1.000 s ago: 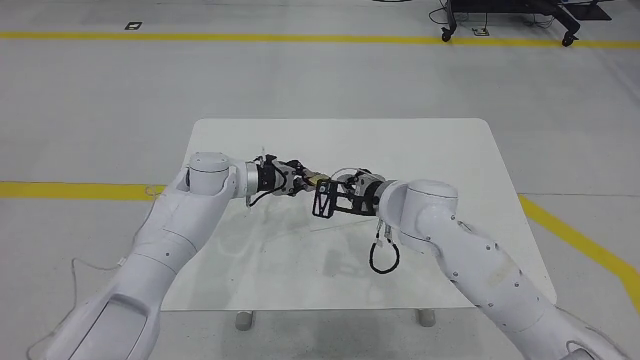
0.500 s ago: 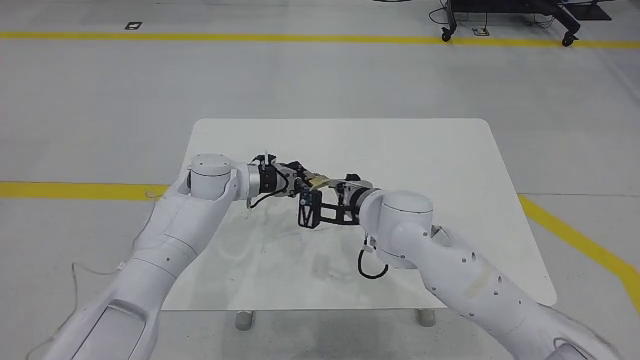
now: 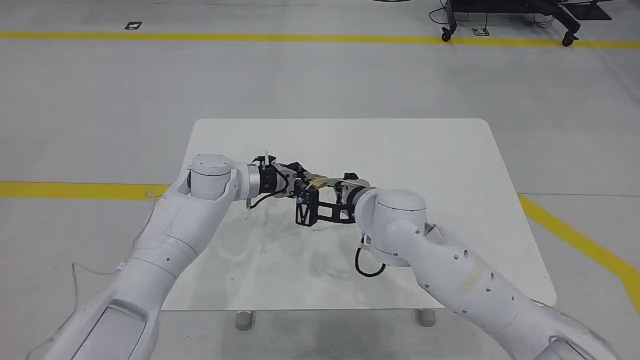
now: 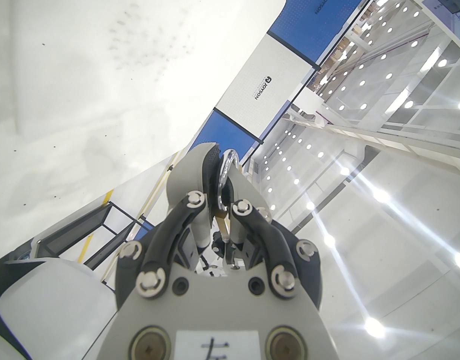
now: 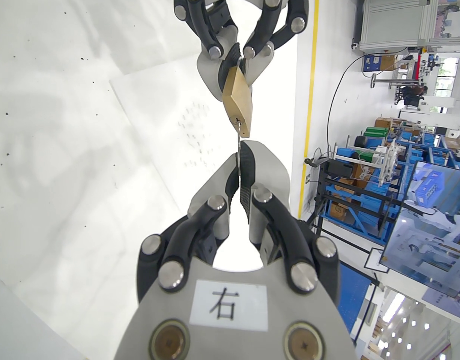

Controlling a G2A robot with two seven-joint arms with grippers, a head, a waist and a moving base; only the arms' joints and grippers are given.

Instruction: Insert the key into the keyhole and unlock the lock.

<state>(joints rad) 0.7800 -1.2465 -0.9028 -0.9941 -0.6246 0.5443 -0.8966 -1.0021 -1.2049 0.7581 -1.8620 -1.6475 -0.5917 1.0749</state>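
A brass padlock (image 5: 238, 99) hangs in the air above the white table (image 3: 430, 160), held by its steel shackle (image 4: 227, 166) in my left gripper (image 5: 239, 63), which is shut on it. Facing it, my right gripper (image 5: 240, 153) is shut on a thin silver key (image 5: 238, 140). The key's tip sits in the keyhole on the padlock's bottom face. In the top view the padlock (image 3: 317, 180) lies between the left gripper (image 3: 303, 182) and the right gripper (image 3: 328, 188), over the middle of the table.
The table top under the arms is bare apart from small dark specks. Yellow floor lines run beyond the table's edges. Racks and carts stand far off in the room.
The right arm has shifted left toward the padlock, closing the gap between the two grippers. The left arm has stayed nearly still with the padlock.
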